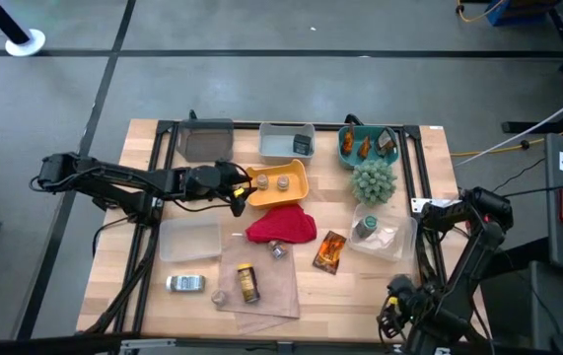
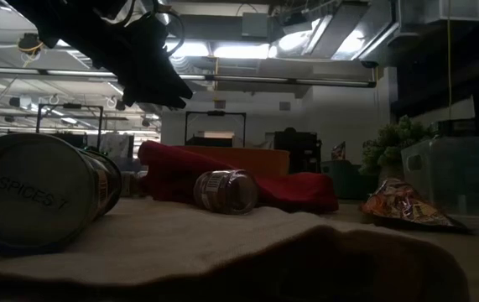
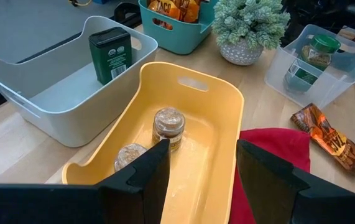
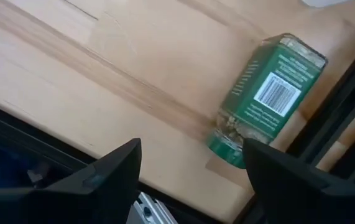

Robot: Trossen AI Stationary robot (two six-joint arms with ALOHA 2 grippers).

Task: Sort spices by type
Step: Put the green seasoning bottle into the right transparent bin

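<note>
My left gripper point(image 3: 202, 152) hangs open over the near end of the yellow tray point(image 1: 299, 193), which holds two tan-topped pots point(image 3: 168, 124). My right gripper point(image 4: 191, 155) points down, open, above the table's near right corner point(image 1: 396, 301). A green-labelled jar point(image 4: 267, 99) lies there on its side, just beyond the fingers and untouched. On the table lie an orange-brown sachet point(image 1: 330, 251), a silver-capped jar point(image 1: 278, 249), a yellow-capped brown bottle point(image 1: 248, 283) and a tin point(image 1: 185, 284).
A white bin point(image 1: 279, 150) holds a dark tin point(image 3: 110, 55), a teal bin point(image 1: 344, 148) holds sachets, and a clear bin point(image 1: 389, 242) holds a green-lidded jar point(image 1: 365, 229). A red cloth point(image 1: 281, 227), a fuzzy plant point(image 1: 373, 180), a grey bin point(image 1: 207, 140) and a clear tray point(image 1: 190, 240) stand around.
</note>
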